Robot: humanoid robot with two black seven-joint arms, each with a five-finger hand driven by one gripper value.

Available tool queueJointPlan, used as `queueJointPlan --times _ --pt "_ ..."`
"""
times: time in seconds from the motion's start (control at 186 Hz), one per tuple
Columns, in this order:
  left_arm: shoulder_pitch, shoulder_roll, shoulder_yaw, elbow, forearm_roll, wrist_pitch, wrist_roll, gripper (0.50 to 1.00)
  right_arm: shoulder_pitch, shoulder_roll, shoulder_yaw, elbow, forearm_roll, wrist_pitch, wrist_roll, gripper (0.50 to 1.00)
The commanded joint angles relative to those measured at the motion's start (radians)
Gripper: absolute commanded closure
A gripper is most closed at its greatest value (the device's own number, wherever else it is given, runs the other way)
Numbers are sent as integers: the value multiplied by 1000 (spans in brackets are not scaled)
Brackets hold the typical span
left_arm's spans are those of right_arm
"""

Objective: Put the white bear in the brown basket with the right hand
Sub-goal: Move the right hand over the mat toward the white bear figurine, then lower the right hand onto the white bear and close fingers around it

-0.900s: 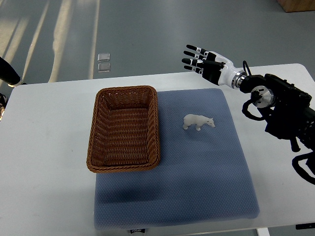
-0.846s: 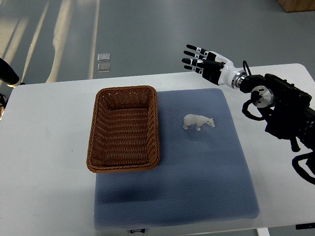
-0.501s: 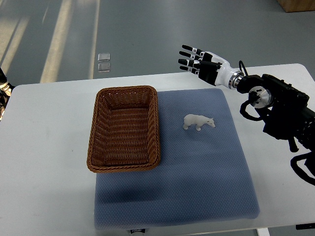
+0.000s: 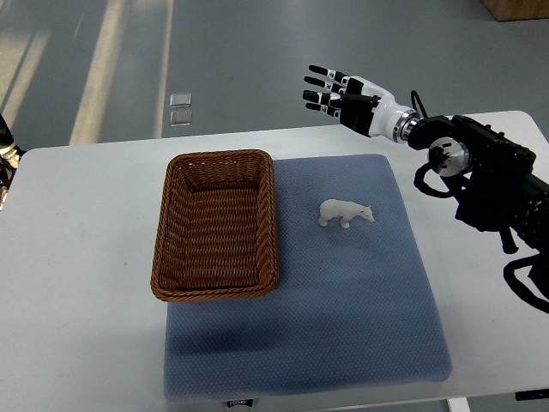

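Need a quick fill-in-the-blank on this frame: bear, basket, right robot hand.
1. The bear stands on the blue ____.
2. The basket holds ____.
3. The right robot hand has its fingers ____ and holds nothing.
4. The bear lies to the picture's ____ of the basket.

Missing words: mat; nothing; open; right

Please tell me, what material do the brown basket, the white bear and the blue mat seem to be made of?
Brown basket: woven wicker or rattan, judging by its ribbed weave; slight sheen. White bear: probably moulded plastic or resin, smooth and matte. Blue mat: soft foam or rubber, likely, with a fine dotted texture.
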Motion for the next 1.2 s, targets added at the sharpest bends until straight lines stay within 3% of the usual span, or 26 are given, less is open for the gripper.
queueJointPlan --times 0.0,0.361,0.695,0.782,0.981,1.197 --pt "0 0 1 0 0 0 0 500 6 -10 -9 0 -23 3 0 558" --pt "0 0 1 0 0 0 0 500 41 -48 -24 1 -390 25 3 560" --pt "0 0 1 0 0 0 0 500 95 -102 -47 26 -750 25 135 560" --pt "0 0 -1 0 0 0 0 500 98 -137 -85 121 -816 5 172 560" --pt "0 0 -1 0 0 0 0 500 99 -269 -165 392 -979 -98 173 560" --pt "0 0 -1 0 0 0 0 500 101 -403 -196 630 -1161 -97 170 560"
